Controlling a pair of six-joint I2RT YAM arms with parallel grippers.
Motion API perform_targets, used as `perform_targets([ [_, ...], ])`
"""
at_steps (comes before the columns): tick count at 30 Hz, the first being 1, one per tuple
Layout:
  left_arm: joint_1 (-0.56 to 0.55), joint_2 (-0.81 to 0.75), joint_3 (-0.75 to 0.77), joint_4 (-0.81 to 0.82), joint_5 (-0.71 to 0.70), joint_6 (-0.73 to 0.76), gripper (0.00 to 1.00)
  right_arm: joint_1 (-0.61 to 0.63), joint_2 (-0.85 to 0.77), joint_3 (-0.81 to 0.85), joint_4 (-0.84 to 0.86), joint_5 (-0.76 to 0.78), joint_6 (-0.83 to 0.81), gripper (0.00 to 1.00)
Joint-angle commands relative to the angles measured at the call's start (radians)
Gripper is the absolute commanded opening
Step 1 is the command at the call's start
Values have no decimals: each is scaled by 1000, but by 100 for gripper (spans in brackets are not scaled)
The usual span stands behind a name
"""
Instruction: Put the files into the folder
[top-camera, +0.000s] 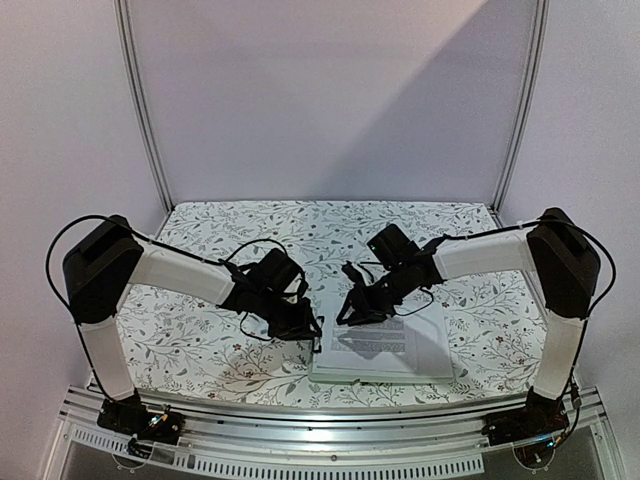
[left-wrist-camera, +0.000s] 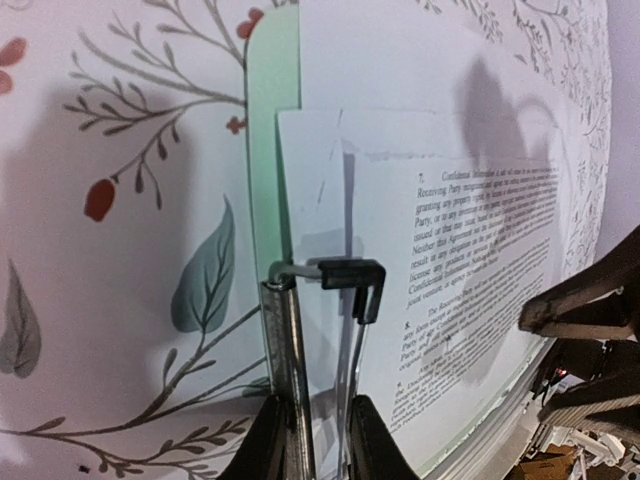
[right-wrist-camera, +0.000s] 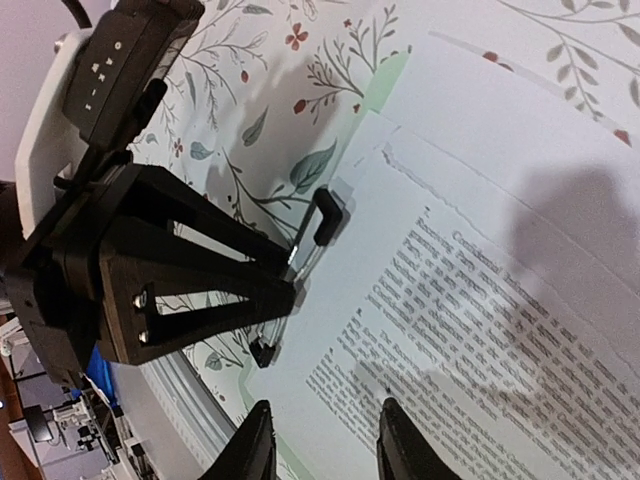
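Leftmost, the left gripper (left-wrist-camera: 318, 415) has its two fingers drawn in on the clip (left-wrist-camera: 345, 273). They pinch the metal lever that runs up between them to a black-capped tip straight ahead of the fingertips. To the left of those fingers lies the floral tablecloth (left-wrist-camera: 120, 250), white with grey-green leaves and red buds.

The folder (left-wrist-camera: 270, 150) starts directly ahead of this gripper. It is a flat, pale mint-green board with a rounded far corner, showing as a narrow strip along the left edge of the paper, with the rest of it covered.

The files (left-wrist-camera: 440, 190) lie on the board just right of the left gripper's fingertips. They are thin white sheets stacked a little out of line, so their edges step one behind another. The top sheet faces up with numbered paragraphs of small black print, and the sheets under it show plain white where they stick out. Whether the clip presses on the paper I cannot tell.

Further right, the right gripper (right-wrist-camera: 325, 425) hangs over the printed sheet with its fingers parted and nothing between them. Whether its tips touch the paper is unclear. In its wrist view, the clip and the left gripper sit up and to the left of its fingers, with the folder's green edge beyond them.
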Motion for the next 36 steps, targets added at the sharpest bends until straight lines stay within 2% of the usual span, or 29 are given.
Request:
perform_targets([
  [1,17,66,-30,-86,-36,-3,0,1,-105,-19,-176,177,-32,37],
  [7,20,66,-33,-81,-33,-3,0,-53,-256,-156,-274,354,-11,51],
  [14,21,65,-33,-78,-33,-3,0,-86,-320,-252,-317,433,-3,54],
  [36,23,73,-29,-77,-29,-2,0,-100,-240,-244,-257,342,13,55],
])
